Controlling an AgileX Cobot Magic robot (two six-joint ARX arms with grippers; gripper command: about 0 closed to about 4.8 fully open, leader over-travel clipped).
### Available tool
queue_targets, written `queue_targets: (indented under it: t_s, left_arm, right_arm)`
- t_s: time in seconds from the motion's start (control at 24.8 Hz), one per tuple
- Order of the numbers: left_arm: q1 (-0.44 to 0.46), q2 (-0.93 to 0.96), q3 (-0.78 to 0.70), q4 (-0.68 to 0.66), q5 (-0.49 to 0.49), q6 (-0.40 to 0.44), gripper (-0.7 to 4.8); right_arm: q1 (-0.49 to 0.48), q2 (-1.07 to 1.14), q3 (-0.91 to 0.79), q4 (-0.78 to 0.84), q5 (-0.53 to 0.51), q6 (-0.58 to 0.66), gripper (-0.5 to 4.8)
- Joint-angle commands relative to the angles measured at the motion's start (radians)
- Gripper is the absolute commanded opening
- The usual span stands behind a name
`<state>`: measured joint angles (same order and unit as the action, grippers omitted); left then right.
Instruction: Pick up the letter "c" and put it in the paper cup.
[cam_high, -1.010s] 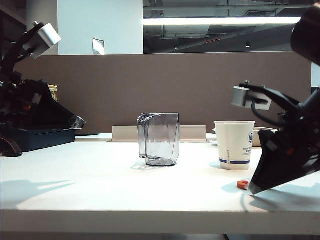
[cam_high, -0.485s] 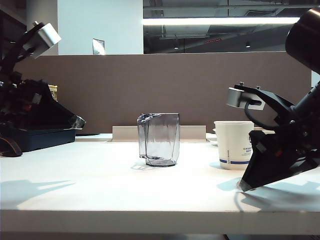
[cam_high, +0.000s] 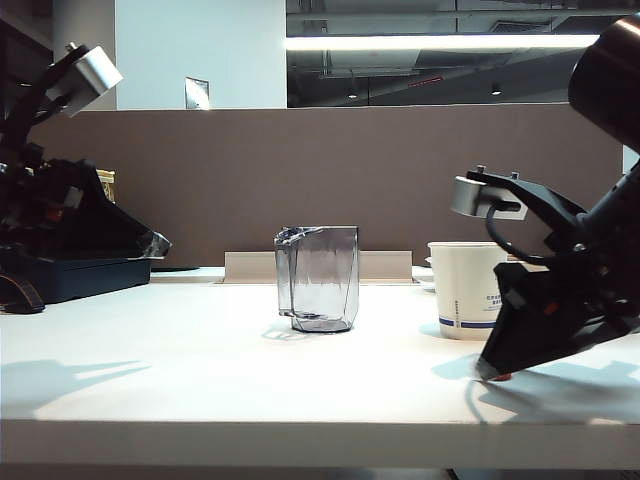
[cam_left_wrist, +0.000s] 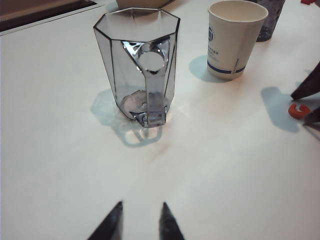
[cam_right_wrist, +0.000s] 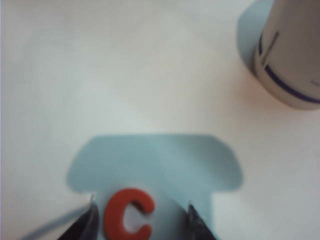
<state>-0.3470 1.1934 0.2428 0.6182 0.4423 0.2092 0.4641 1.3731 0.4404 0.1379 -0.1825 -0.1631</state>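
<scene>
The red-orange letter "c" (cam_right_wrist: 127, 216) lies flat on the white table (cam_high: 200, 370), between the two fingertips of my right gripper (cam_right_wrist: 141, 207). The jaws stand open on either side of it, with gaps showing, low over the table. In the left wrist view the letter "c" (cam_left_wrist: 299, 110) sits between two dark fingertips (cam_left_wrist: 305, 90). The right gripper (cam_high: 490, 372) almost hides it in the exterior view. The white paper cup (cam_high: 466, 290) (cam_left_wrist: 235, 40) (cam_right_wrist: 292, 65) with a blue stripe stands upright just behind. My left gripper (cam_left_wrist: 141, 210) (cam_high: 150, 243) hangs nearly closed and empty at the far left.
A clear grey faceted plastic cup (cam_high: 320, 278) (cam_left_wrist: 142, 75) with a handle stands mid-table. A dark tumbler (cam_left_wrist: 270, 20) stands behind the paper cup. A dark tray (cam_high: 80, 272) lies at the back left, and a low brown partition (cam_high: 330, 170) runs behind the table.
The right gripper has slid left and tipped down over the letter "c", which now sits between its open fingers and is nearly hidden in the exterior view. The left arm has stayed still.
</scene>
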Motion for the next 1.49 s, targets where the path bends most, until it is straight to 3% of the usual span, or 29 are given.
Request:
queue_targets:
  t_s: [0.04,0.97,1.17,1.49]
  left_arm:
    - [-0.001,-0.002,0.003,0.019,0.004,0.001,0.89]
    - [-0.001,-0.002,0.003,0.019,0.004,0.0,0.9]
    - [-0.001,-0.002,0.003,0.019,0.003,0.0,0.89]
    - [-0.001,-0.002,0.003,0.019,0.003,0.0,0.89]
  right_arm:
    - [0.002,0.023,-0.001,-0.002,0.005,0.01,2.21]
    - [0.002,0.028,0.0,-0.04,0.006,0.04,2.06]
    - [0.002,0.028,0.0,-0.039,0.008,0.04,1.54]
    - [0.002,0.028,0.0,-0.035,0.009,0.04,1.44]
